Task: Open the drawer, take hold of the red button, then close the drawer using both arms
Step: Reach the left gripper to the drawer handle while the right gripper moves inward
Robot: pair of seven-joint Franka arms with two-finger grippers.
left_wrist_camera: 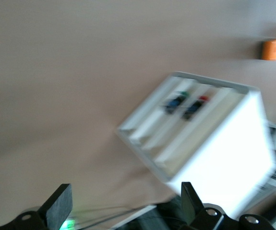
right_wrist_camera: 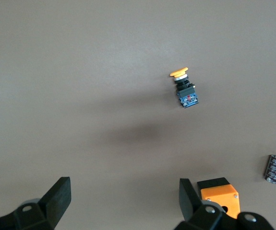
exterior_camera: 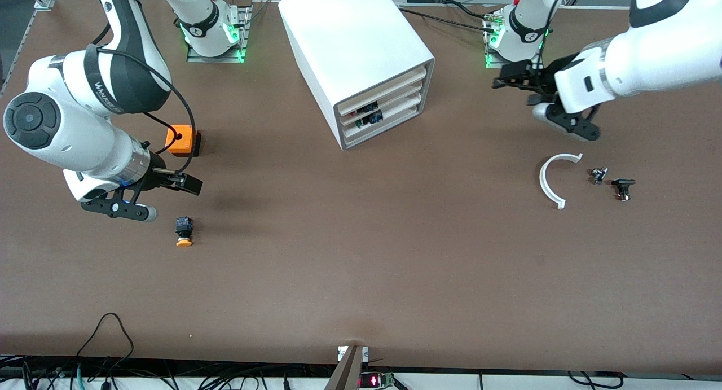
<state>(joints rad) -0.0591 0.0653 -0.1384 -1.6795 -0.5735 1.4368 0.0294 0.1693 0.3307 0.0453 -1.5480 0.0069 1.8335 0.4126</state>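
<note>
The white cabinet (exterior_camera: 352,37) stands mid-table near the bases, with all three drawers pushed in. The middle drawer (exterior_camera: 397,101) shows the red-capped button (exterior_camera: 368,107) through its gap; the button also shows in the left wrist view (left_wrist_camera: 201,99). My left gripper (exterior_camera: 501,77) is open and empty, above the table toward the left arm's end, beside the cabinet (left_wrist_camera: 224,143). My right gripper (exterior_camera: 190,183) is open and empty, over the table between an orange box and an orange-yellow button. Both read open in their wrist views, the left gripper (left_wrist_camera: 126,199) and the right gripper (right_wrist_camera: 123,199).
An orange box (exterior_camera: 180,140) and an orange-yellow-capped button (exterior_camera: 184,232) lie toward the right arm's end. A small black cylinder (right_wrist_camera: 275,168) lies beside the box. A white curved piece (exterior_camera: 555,178) and two small dark parts (exterior_camera: 599,175) (exterior_camera: 623,188) lie toward the left arm's end.
</note>
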